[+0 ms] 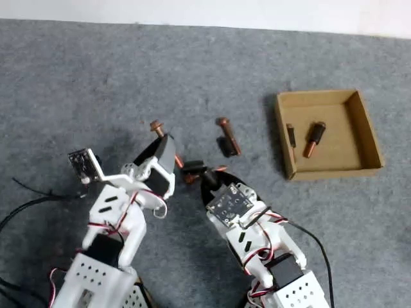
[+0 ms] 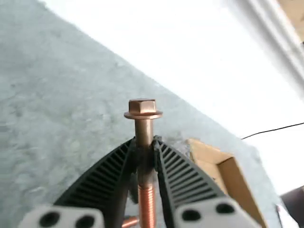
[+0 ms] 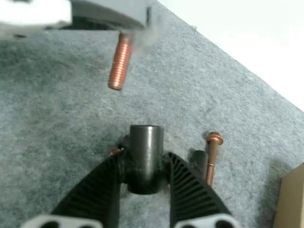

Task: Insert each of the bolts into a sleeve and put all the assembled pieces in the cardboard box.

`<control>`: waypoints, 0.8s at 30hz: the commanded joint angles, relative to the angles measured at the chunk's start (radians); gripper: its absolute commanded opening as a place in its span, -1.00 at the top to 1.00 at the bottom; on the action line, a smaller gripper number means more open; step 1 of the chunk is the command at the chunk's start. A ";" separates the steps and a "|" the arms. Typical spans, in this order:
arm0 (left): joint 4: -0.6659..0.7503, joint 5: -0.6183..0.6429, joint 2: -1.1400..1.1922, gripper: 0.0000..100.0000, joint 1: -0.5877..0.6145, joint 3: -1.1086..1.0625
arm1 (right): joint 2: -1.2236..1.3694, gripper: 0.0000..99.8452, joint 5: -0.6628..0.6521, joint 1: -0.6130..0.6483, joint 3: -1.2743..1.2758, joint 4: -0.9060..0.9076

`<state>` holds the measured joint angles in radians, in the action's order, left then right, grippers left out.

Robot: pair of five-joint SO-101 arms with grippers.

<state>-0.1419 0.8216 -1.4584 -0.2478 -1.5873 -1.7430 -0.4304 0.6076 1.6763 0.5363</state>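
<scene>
My left gripper (image 1: pixel 168 151) (image 2: pixel 144 142) is shut on a copper bolt (image 1: pixel 157 128) (image 2: pixel 142 111) at mid-shaft, hex head pointing away from the arm. Its threaded end (image 3: pixel 119 61) hangs close to a black sleeve (image 1: pixel 194 168) (image 3: pixel 145 156), apart from the open mouth. My right gripper (image 1: pixel 199 174) (image 3: pixel 145 161) is shut on that sleeve. A second bolt (image 1: pixel 228 136) (image 3: pixel 212 154) lies on the carpet with a black sleeve (image 3: pixel 198 160) beside it. The cardboard box (image 1: pixel 331 172) (image 2: pixel 223 164) at the right holds a bolt in a sleeve (image 1: pixel 314 138) and a thin dark piece (image 1: pixel 291 138).
Grey carpet covers the table. A bit of copper (image 3: pixel 114 152) shows on the carpet under the held sleeve. A corner of the box (image 3: pixel 290 199) lies beyond the loose bolt. Cables (image 1: pixel 26 205) trail from the left arm's base.
</scene>
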 commanded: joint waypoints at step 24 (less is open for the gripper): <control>0.031 0.006 -0.179 0.99 -0.151 -0.084 | -0.018 0.99 -0.071 0.054 0.114 -0.035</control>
<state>-0.1404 0.8170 -1.6149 -0.3844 -1.6732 -1.7430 -0.4918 0.6567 1.6763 0.5347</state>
